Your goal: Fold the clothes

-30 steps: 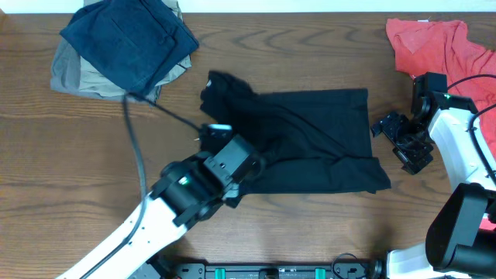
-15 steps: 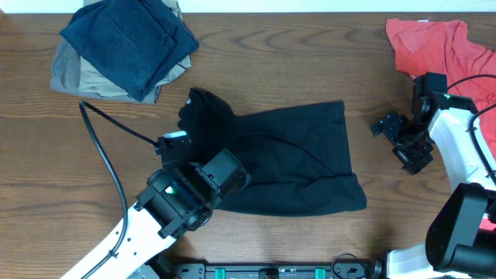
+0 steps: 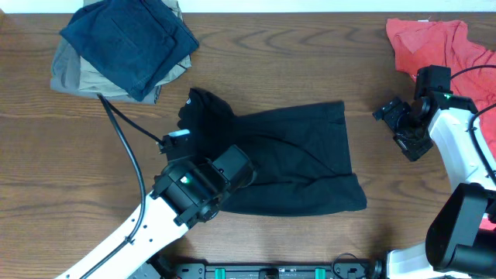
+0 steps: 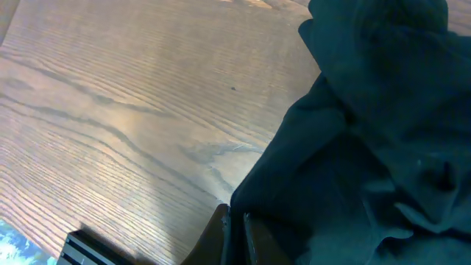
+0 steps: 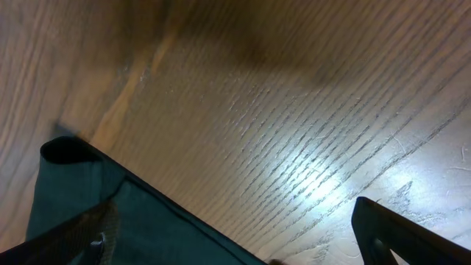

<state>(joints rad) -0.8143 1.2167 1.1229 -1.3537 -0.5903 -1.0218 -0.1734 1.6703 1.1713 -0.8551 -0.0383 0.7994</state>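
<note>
A black garment (image 3: 287,155) lies spread and wrinkled in the middle of the wooden table. My left gripper (image 3: 232,177) is at its lower left edge and is shut on the cloth. In the left wrist view the fingers (image 4: 235,230) pinch the edge of the black garment (image 4: 368,147). My right gripper (image 3: 397,124) is open and empty over bare wood, to the right of the garment and apart from it. In the right wrist view its fingers (image 5: 243,250) are spread wide, with a corner of the garment (image 5: 96,213) at lower left.
A folded navy garment (image 3: 128,35) lies on a beige one (image 3: 74,79) at the back left. A crumpled red garment (image 3: 438,43) lies at the back right. The left arm's black cable (image 3: 128,147) runs across the table's left side.
My left gripper has dragged the black garment to the left, and its right edge now lies farther from my right gripper. The right gripper has shifted slightly toward the back.
</note>
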